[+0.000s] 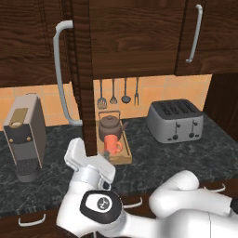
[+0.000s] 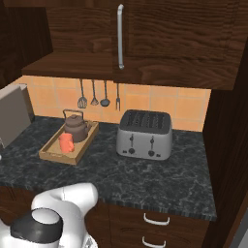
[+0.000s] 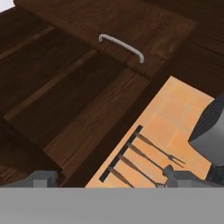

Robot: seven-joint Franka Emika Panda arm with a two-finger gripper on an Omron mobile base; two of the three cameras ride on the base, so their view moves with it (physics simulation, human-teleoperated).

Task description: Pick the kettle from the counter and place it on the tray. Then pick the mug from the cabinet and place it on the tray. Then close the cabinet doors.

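**Kettle and mug sit on the tray**

The wooden tray (image 2: 52, 156) lies on the dark counter (image 2: 145, 177). The brown kettle (image 2: 76, 125) stands at its back. The orange mug (image 2: 66, 142) stands just in front of it. A silver toaster (image 2: 145, 135) is to the right. Four cooking tools (image 2: 99, 96) hang on the orange wall. Above is the cabinet door (image 2: 160, 34) with a long grey handle (image 2: 120, 36).

Even, dim render; soft shadows

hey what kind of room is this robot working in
A kitchen, a rendered one: a dark stone counter with a toaster, utensils hung on the orange tiled wall, and wood cabinets above. A kettle and mug sit on a tray.
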